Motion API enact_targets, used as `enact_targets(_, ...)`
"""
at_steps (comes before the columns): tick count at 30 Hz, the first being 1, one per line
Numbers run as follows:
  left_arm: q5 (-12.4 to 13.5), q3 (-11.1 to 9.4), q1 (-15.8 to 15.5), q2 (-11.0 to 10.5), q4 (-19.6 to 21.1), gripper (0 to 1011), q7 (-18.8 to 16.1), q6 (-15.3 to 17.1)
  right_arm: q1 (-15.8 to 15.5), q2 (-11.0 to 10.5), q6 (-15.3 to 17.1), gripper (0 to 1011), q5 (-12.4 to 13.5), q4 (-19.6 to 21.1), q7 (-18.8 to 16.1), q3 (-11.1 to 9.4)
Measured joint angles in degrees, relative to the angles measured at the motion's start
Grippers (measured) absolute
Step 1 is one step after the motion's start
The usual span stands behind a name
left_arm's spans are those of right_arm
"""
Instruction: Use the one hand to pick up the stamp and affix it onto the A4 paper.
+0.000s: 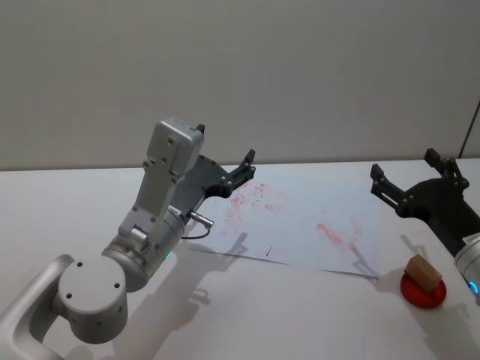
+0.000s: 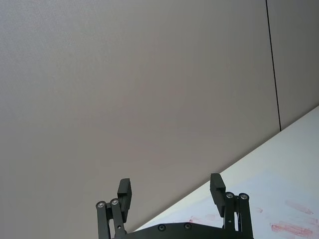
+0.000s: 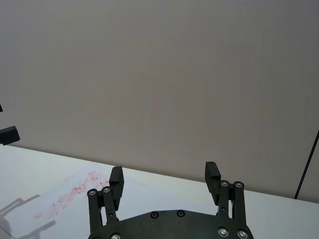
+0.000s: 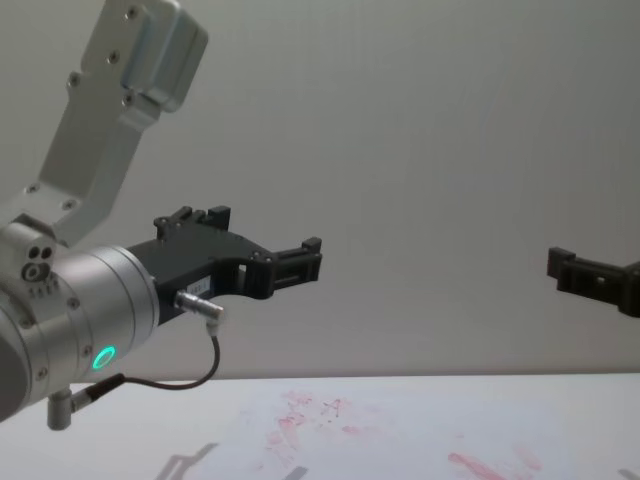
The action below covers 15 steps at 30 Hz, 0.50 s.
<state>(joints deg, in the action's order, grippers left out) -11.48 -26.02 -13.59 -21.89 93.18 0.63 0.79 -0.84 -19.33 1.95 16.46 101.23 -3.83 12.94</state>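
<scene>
Your left gripper [image 1: 246, 169] and right gripper [image 1: 403, 166] hover above the white surface [image 1: 75, 202], both wide open and empty. The squared wooden stamp [image 1: 422, 271] sits on a round red pad [image 1: 424, 294], just beside the flat, red-smudged A4 paper [image 1: 300, 225].

White table [image 1: 67, 202] is spanning the lower half of the head view. A4 paper [image 1: 307, 229] is lying flat on it, centre right, with red smudges showing at its upper left and middle. Red round pad [image 1: 422, 297] is sitting at lower right, near the paper's corner, not touching.
</scene>
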Motion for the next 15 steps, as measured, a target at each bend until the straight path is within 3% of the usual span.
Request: enact_targets(15, 0.0, 0.0, 0.0, 0.0, 0.0, 1001, 0.0, 0.0, 0.0, 0.0, 0.0, 1001, 0.0, 0.0, 0.0, 0.0)
